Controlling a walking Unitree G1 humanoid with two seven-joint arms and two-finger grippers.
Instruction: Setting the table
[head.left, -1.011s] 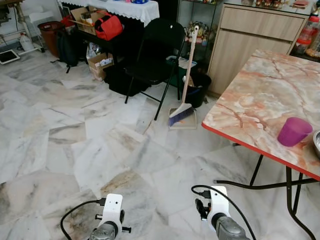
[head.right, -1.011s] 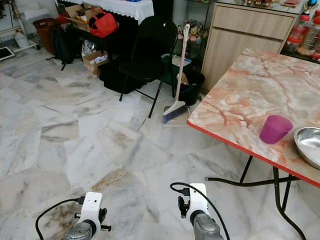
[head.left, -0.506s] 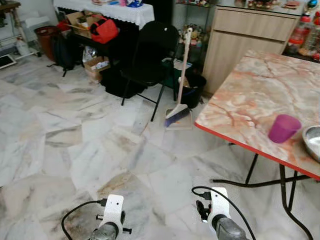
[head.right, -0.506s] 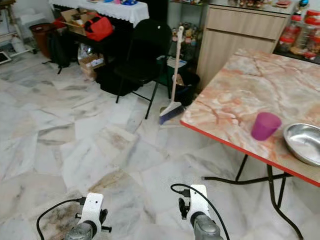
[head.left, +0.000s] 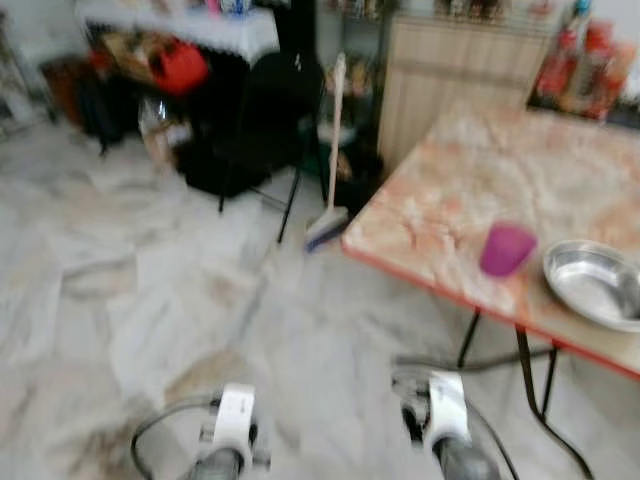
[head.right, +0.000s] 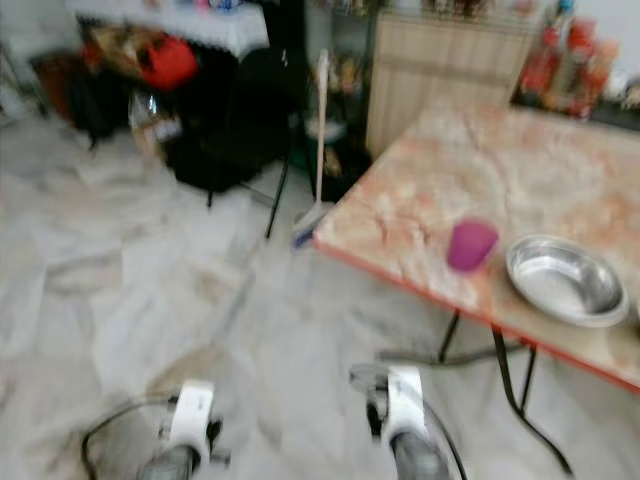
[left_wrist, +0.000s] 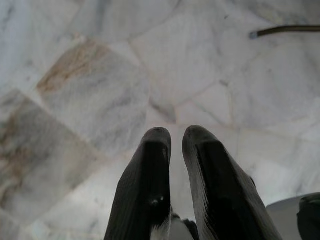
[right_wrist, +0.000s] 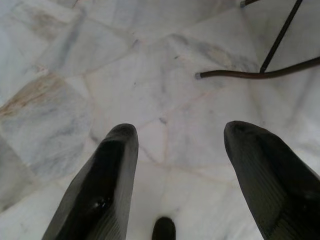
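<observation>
A purple cup (head.left: 506, 249) stands near the front edge of the marble-patterned table (head.left: 470, 170) with the red rim. Beside it, to the right, lies a steel bowl (head.right: 563, 279). Both arms hang low over the floor, well short of the table. My left gripper (left_wrist: 175, 136) is shut with nothing in it, its two black fingers nearly touching above the tiles. My right gripper (right_wrist: 182, 132) is open, its fingers (right_wrist: 117, 145) spread wide over bare floor. The head views are blurred.
A black folding chair (head.left: 275, 110) and a broom (head.left: 330, 150) stand left of the table, before a wooden cabinet (head.left: 450, 60). Black table legs (head.left: 535, 390) run along the floor by my right arm. Boxes and a red bag (head.left: 178, 65) sit at the back left. Open marble floor (head.left: 150, 260) lies ahead.
The whole picture has shifted left and blurred, so the camera has turned right. The steel bowl has come fully into view beside the cup. Both arms have moved a little.
</observation>
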